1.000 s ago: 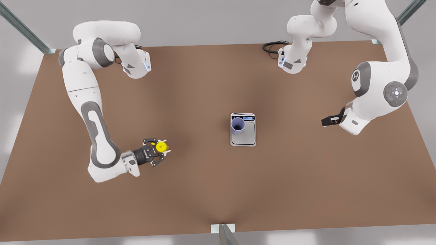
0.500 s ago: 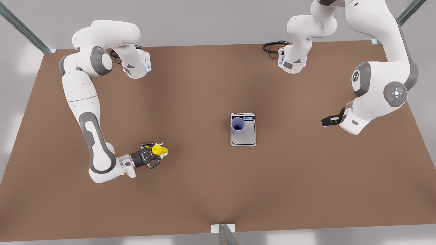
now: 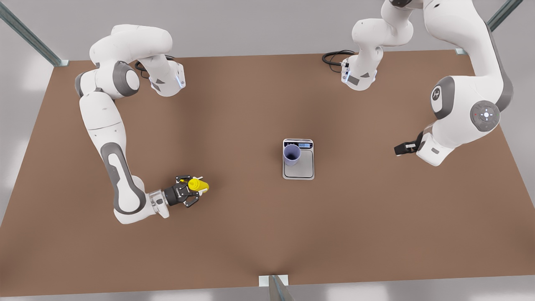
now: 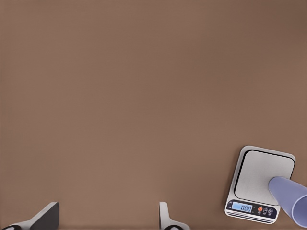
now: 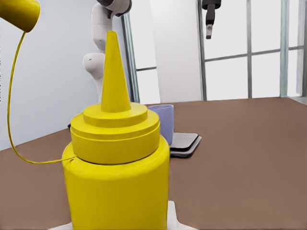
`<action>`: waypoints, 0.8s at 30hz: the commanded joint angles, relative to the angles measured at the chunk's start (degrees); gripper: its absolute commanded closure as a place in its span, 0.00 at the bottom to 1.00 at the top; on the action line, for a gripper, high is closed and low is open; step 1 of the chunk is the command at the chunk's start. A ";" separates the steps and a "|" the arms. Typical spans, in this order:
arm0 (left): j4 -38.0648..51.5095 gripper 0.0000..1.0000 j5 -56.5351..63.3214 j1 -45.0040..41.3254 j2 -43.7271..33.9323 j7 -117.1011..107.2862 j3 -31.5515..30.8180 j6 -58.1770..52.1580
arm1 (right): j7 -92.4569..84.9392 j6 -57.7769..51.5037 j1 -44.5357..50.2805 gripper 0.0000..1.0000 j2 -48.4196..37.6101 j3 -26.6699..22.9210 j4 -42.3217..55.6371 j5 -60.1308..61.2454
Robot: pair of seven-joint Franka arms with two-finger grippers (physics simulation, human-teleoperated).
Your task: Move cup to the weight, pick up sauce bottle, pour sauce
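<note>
On a plain brown table [image 3: 250, 234], the right gripper [image 3: 193, 190] is clamped on the yellow sauce bottle [image 3: 197, 184]. The left gripper [image 4: 108, 221], fingers apart, waits high above. The cup [image 3: 291, 154] stands on the weight [image 3: 305, 167], display reading zero.

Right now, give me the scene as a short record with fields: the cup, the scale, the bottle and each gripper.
cup: upright on the weight, toward its display end
weight: flat on the table, mid-table
sauce bottle: upright, nozzle up, between the right gripper's fingers
right gripper: shut on the sauce bottle, at the front view's left
left gripper: open, waiting apart from the weight, at the front view's right
</note>
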 commanded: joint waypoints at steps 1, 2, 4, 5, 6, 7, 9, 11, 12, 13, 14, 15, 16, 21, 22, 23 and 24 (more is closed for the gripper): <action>0.00 0.00 -0.01 0.00 0.00 0.00 0.00 0.00 | -0.04 0.06 0.09 0.44 0.00 0.01 -0.01 -0.08; 0.00 0.00 -0.01 0.00 -0.09 0.00 0.00 -0.09 | 0.05 0.32 0.00 0.44 -0.08 -0.08 0.17 -0.35; -0.09 0.00 -0.01 0.00 0.00 0.00 0.00 -0.09 | 0.84 0.24 -0.09 0.45 -0.17 -0.08 0.61 -0.44; -0.09 0.00 -0.01 0.00 0.00 0.00 0.00 0.00 | 0.93 0.32 -0.09 0.45 -0.26 -0.08 0.61 -0.44; -0.09 0.00 -0.01 0.00 0.00 0.00 0.00 0.00 | 0.93 0.32 -0.09 0.45 -0.26 -0.08 0.61 -0.44; -0.09 0.00 -0.01 0.00 0.08 0.00 0.00 0.00 | 0.93 0.32 0.00 0.45 -0.26 -0.08 0.61 -0.44; -0.09 0.00 -0.01 -0.09 0.17 0.00 -0.09 0.00 | 1.01 0.50 0.00 0.45 -0.35 -0.08 0.70 -0.88; 0.00 0.00 -0.01 -0.09 0.17 0.00 -0.09 0.00 | 1.01 1.12 0.00 0.45 -0.35 -0.08 0.70 -1.58; 0.00 0.00 -0.01 -0.09 0.17 0.00 -0.09 0.00 | 1.01 1.12 -0.09 0.45 -0.35 -0.17 0.70 -1.76; 0.00 0.00 -0.01 -0.09 0.17 0.00 -0.09 0.00 | 1.01 1.12 -0.09 0.45 -0.44 -0.17 0.70 -1.76; 0.00 0.00 -0.01 -0.09 0.17 0.00 -0.09 0.00 | 1.01 1.12 -0.09 0.45 -0.44 -0.17 0.70 -1.76; 0.00 0.00 -0.01 -0.09 0.17 0.00 -0.09 0.00 | 1.01 1.12 0.00 0.45 -0.44 -0.17 0.70 -1.84; 0.00 0.00 0.08 -0.09 0.17 0.00 -0.09 0.00 | 1.01 1.12 0.00 0.45 -0.35 -0.17 0.70 -1.84; 0.00 0.00 -0.01 -0.09 0.17 0.00 -0.09 0.00 | 0.93 1.12 0.00 0.45 -0.08 -0.26 0.70 -1.84; -0.09 0.00 -0.01 -0.09 0.17 0.00 -0.09 0.00 | 0.93 1.12 0.00 0.45 0.00 -0.26 0.70 -1.84; -0.09 0.00 -0.01 -0.09 0.17 0.00 -0.09 0.00 | 0.84 1.12 0.09 0.45 0.09 -0.26 0.70 -1.93; -0.09 0.00 -0.01 -0.09 0.17 0.00 -0.09 0.00 | 0.75 1.12 0.00 0.45 0.09 -0.26 0.70 -2.19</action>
